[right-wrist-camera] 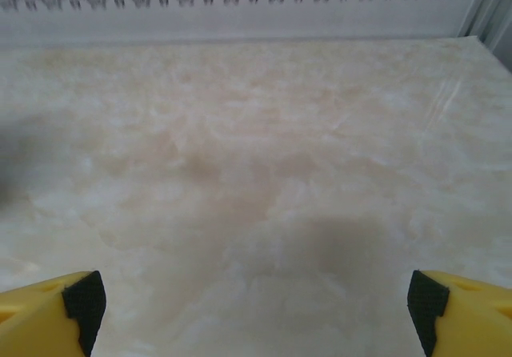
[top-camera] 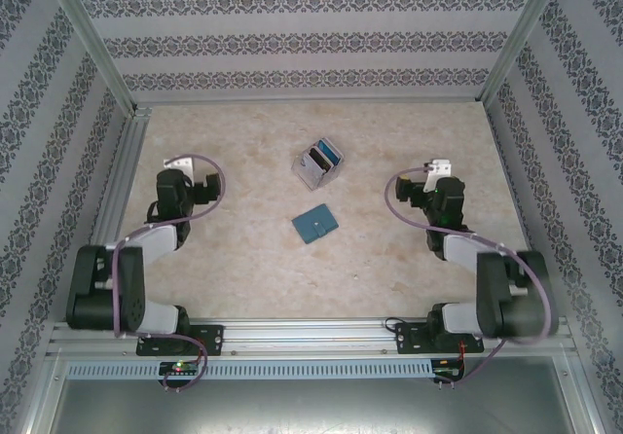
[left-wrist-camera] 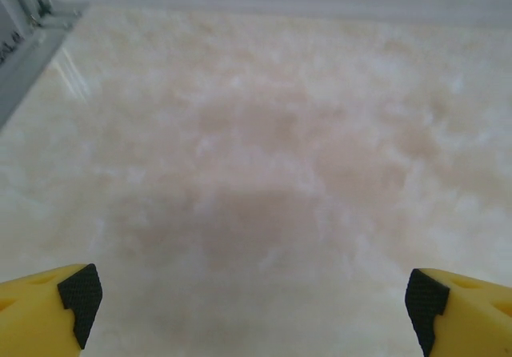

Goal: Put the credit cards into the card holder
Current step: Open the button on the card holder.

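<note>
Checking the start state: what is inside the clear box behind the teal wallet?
Credit cards stand on edge inside the clear box, blue, dark and pale ones. Their overlap hides the exact count.

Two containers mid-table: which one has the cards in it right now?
The clear box, the one farther back: cards stand in it. The teal card holder in front of it lies flat, none visible.

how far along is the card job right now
Nothing looks done: the credit cards stand in the clear box, apart from the teal card holder lying nearer on the table. Nothing is in hand: the left gripper and right gripper are open and empty above the table. Every card is left to move.
</note>
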